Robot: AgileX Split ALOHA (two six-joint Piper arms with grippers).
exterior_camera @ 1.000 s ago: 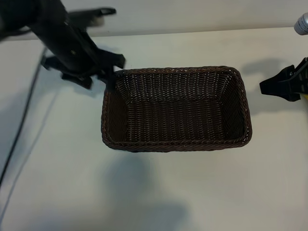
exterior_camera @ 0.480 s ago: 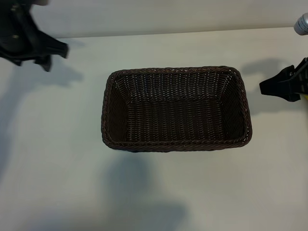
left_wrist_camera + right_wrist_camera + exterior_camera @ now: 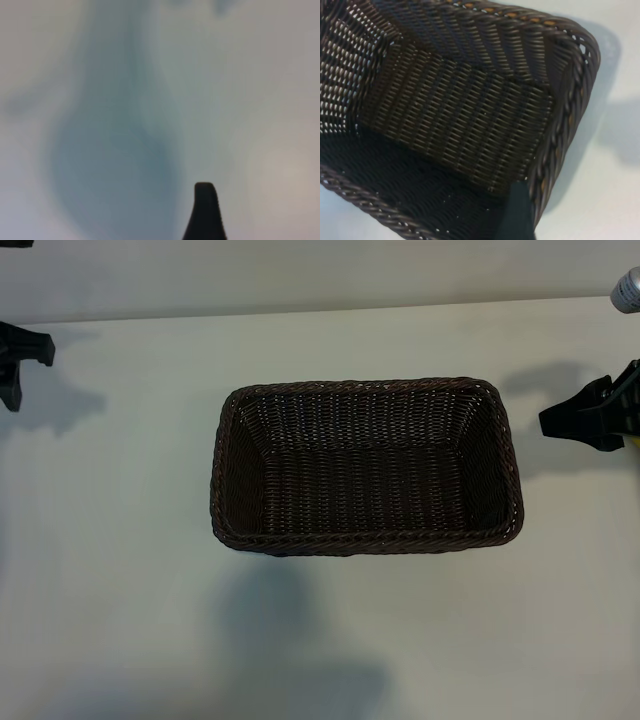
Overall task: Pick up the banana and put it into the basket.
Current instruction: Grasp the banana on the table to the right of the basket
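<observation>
A: Where do we stand with the basket (image 3: 365,468)?

B: It sits in the middle of the tabletop (image 3: 120,570), long side running left to right, and we see nothing in it. The right wrist view looks straight down into the weave and shows only bare floor and sloping walls.

A: And the banana?

B: We cannot find it in any view. There is a sliver of yellow at the far right edge of the exterior view, just behind the right gripper (image 3: 585,420), but it is too small for us to call it the banana.

A: What about our fingers?

B: On the right, they stand well apart, with nothing between them. That gripper hangs just beside the basket's right end, tilted down toward the opening, which is why its camera fills with wicker. One dark fingertip (image 3: 517,212) shows near the basket's rim.

A: And the left?

B: The left gripper (image 3: 18,360) is at the far left edge of the exterior view, well apart from the basket. Its wrist view shows one fingertip (image 3: 204,210) over bare tabletop and shadow, nothing held; its fingers are spread wide too.

A: So our judgement?

B: The pick-up is not yet done; we would need to locate the banana first.
</observation>
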